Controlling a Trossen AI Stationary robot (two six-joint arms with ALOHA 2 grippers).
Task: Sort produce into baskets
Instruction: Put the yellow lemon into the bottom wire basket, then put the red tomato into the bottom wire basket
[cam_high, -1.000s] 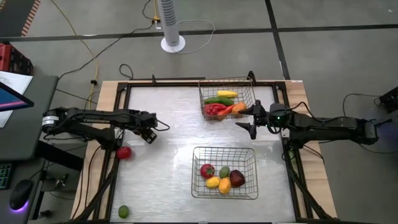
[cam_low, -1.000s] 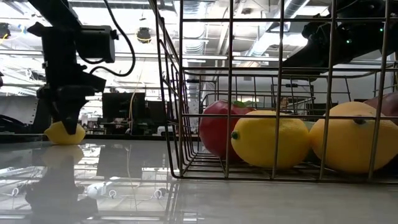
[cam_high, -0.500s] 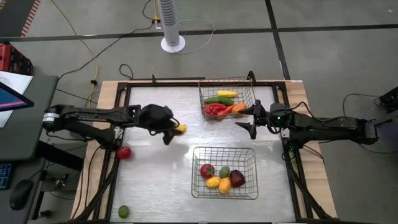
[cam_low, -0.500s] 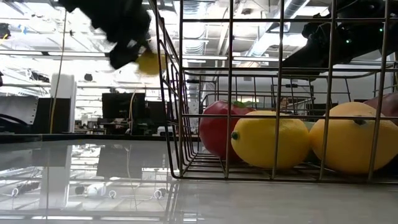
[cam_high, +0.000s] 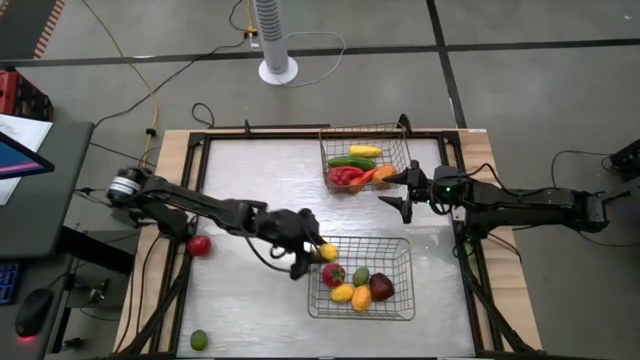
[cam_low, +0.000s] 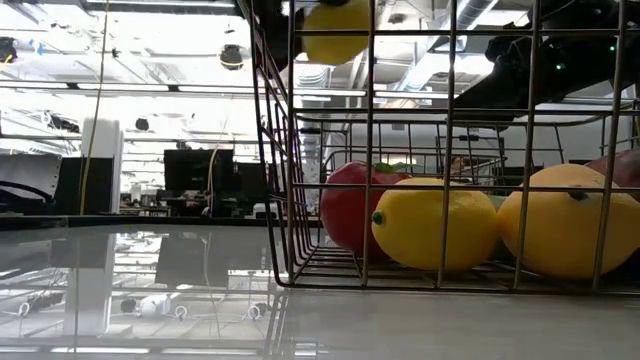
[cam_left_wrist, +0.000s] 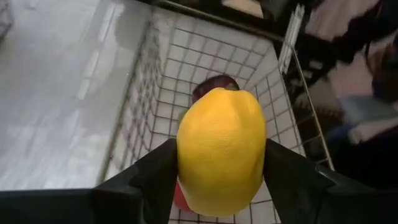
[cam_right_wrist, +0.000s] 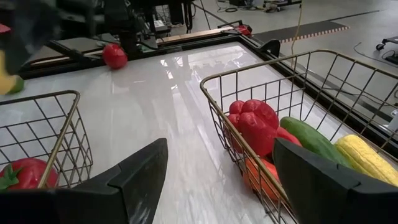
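Observation:
My left gripper (cam_high: 313, 256) is shut on a yellow lemon (cam_left_wrist: 221, 151) above the left rim of the near wire basket (cam_high: 400, 306), which holds a red tomato, two yellow fruits, a green one and a dark maroon one. My right gripper (cam_high: 399, 196) is open and empty, in the air beside the far basket (cam_high: 326, 158). That basket holds a red pepper (cam_right_wrist: 255, 124), a green cucumber, yellow corn and an orange piece. A red fruit (cam_high: 199, 245) and a green lime (cam_high: 198, 340) rest on the table at the left. My left gripper pinches the lemon's two opposite sides (cam_left_wrist: 184, 155) between its two fingers. The lemon is lifted clear, high over the near basket's left rim, as the low view (cam_low: 335, 28) shows.
Dark frame rails run along the table's left, far and right edges (cam_high: 205, 145). The bare tabletop (cam_high: 260, 310) lies left of the near basket. A fan stand (cam_high: 277, 68) is on the floor beyond the table.
My left gripper has lifted the lemon off the table at the left and carried it up and toward the right and near edges, to the near basket's left rim. The right arm has kept still.

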